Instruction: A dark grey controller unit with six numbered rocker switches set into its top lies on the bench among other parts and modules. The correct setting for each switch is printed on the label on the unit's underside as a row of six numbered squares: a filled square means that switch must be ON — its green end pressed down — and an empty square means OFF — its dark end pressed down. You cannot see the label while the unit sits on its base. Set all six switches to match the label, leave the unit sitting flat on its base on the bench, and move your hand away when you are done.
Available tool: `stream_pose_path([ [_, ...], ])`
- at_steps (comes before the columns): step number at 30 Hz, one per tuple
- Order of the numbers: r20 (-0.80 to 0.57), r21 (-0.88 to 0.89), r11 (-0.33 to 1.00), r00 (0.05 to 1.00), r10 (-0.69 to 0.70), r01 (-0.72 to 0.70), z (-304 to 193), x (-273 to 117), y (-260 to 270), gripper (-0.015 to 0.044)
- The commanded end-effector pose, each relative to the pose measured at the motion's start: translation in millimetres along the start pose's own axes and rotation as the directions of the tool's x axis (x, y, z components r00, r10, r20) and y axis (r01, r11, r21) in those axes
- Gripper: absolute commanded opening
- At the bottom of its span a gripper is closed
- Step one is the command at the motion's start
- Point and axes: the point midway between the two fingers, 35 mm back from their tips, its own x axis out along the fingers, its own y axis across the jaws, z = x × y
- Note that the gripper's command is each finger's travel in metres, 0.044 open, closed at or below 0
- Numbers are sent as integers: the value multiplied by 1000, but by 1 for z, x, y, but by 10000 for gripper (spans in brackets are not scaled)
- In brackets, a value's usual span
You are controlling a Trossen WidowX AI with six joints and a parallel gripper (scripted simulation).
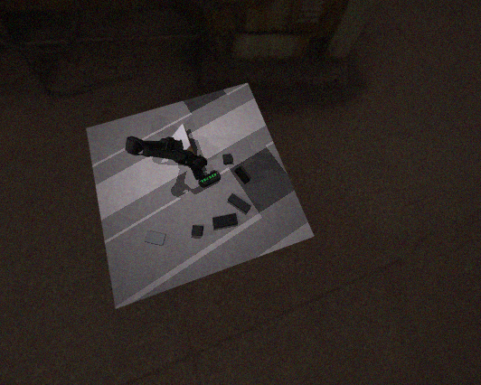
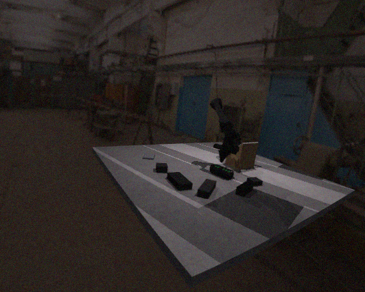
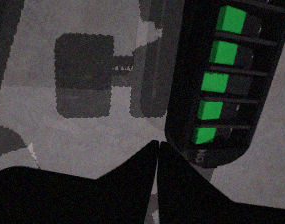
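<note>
Jaws: pressed together, pinching nothing.
Unit [image 1: 209,179] [image 2: 221,171] [image 3: 228,90]: sat on the bench [image 1: 142,267] [image 2: 180,226], switches up.
Wrist view: showed five green ends.

And here a dark, near-black arm [image 1: 159,147] [image 2: 226,127] is seen, built of chunky, rounded segments; below, black fingers are shown, broad at the base, tapered to narrow tips.
</note>
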Motion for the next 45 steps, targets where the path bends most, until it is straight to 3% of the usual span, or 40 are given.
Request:
stream_pose_path([
  [1,-5,-2,1000,1000,-7,7,-2,1,1,0],
  [45,2,-6,1000,1000,-13,13,-2,55,14,0],
])
